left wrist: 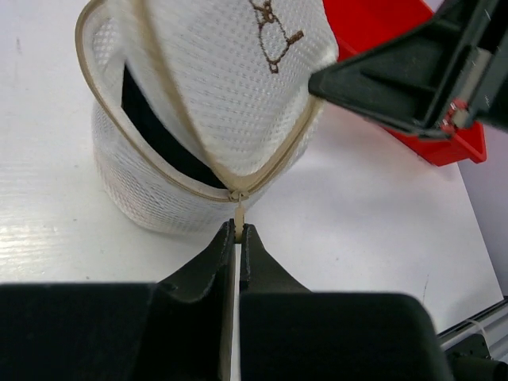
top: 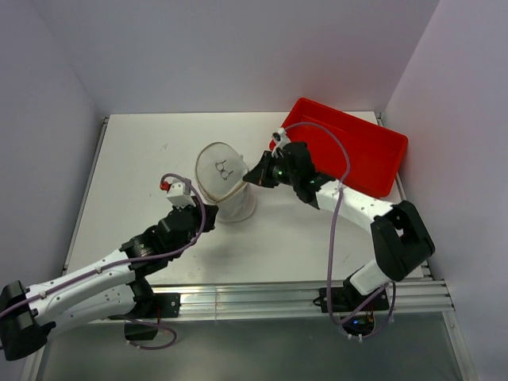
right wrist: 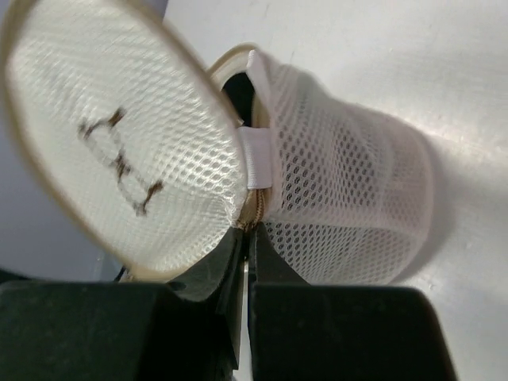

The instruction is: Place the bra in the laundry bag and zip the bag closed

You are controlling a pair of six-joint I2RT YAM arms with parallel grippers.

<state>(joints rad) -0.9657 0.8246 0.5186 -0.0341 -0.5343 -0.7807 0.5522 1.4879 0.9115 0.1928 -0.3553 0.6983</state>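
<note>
White table (top: pixel 135 151), laundry bag (top: pixel 225 186) with lid gaping. Left gripper (left wrist: pixel 238 238) pinches the zipper pull (left wrist: pixel 238 214) at the bag's front; right gripper (right wrist: pixel 248 242) clamps its rim (right wrist: pixel 254 210), likely bracing for zipping.

Laundry bag (top: pixel 232 203): white net, round, standing up, just left of the red tray (top: pixel 373 155).
Lid (top: pixel 220 168): tipped up, partly unzipped, brown drawing on it.
</note>
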